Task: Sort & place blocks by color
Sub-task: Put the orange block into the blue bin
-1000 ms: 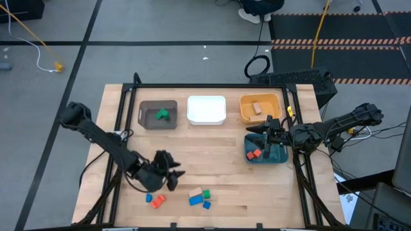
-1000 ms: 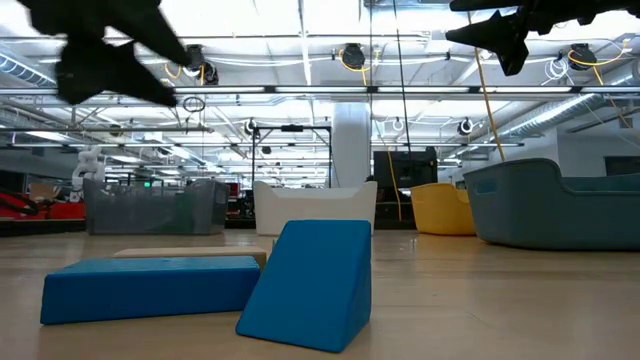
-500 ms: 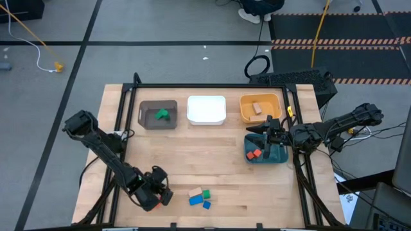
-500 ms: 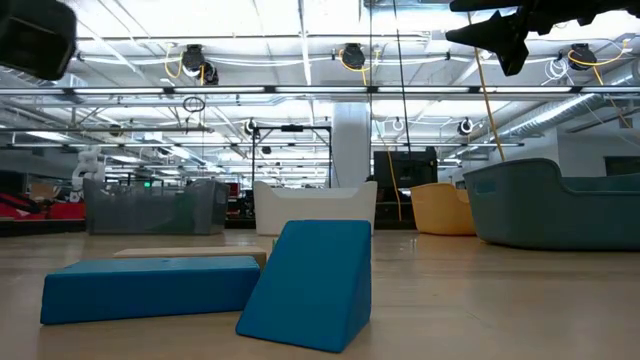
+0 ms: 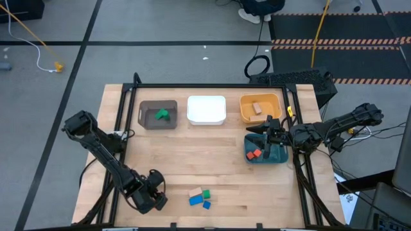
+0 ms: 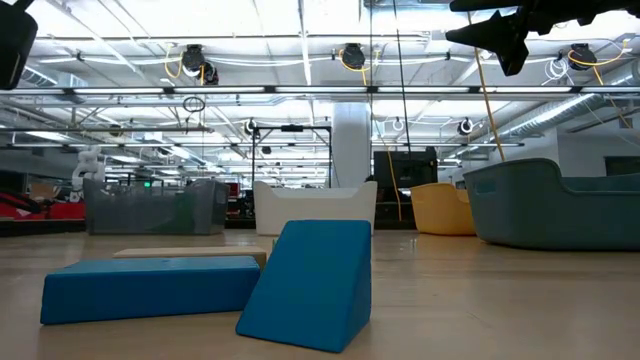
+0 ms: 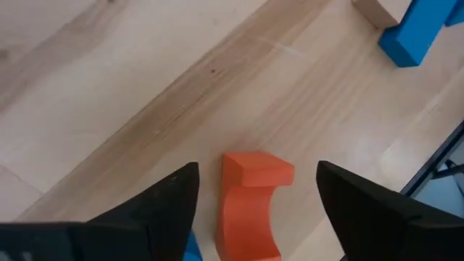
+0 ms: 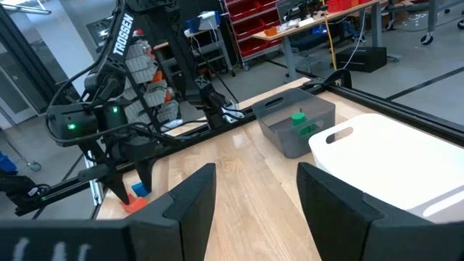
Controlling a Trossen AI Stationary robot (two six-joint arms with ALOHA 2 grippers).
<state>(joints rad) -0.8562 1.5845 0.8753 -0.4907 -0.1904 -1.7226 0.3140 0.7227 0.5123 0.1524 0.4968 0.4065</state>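
My left gripper (image 5: pixel 153 196) hangs open near the table's near-left corner, pointing down. In the left wrist view its fingers (image 7: pixel 255 174) stand on either side of a red-orange notched block (image 7: pixel 250 206) without touching it. That block lies flat on the table, and a blue block (image 7: pixel 190 251) lies close beside it. A blue bar (image 5: pixel 196 200), a green cube (image 5: pixel 206 193) and a small blue block (image 5: pixel 207 205) lie to its right. My right gripper (image 5: pixel 257 131) waits open above the teal bin (image 5: pixel 279 156), which holds red-orange blocks (image 5: pixel 253 154).
Along the far edge stand a brown bin (image 5: pixel 149 122) with a green block (image 5: pixel 162 114), a white bin (image 5: pixel 206 109) and an orange bin (image 5: pixel 277 115) with a wood block (image 5: pixel 257 107). The low view shows a blue bar (image 6: pixel 150 287), a blue wedge (image 6: pixel 310 280) and a wood bar (image 6: pixel 190 253).
My left gripper has moved toward the table's near-left corner and tipped to point more steeply down. It now stands over the red-orange and blue blocks there and hides them in the high view. The blocks have not moved.
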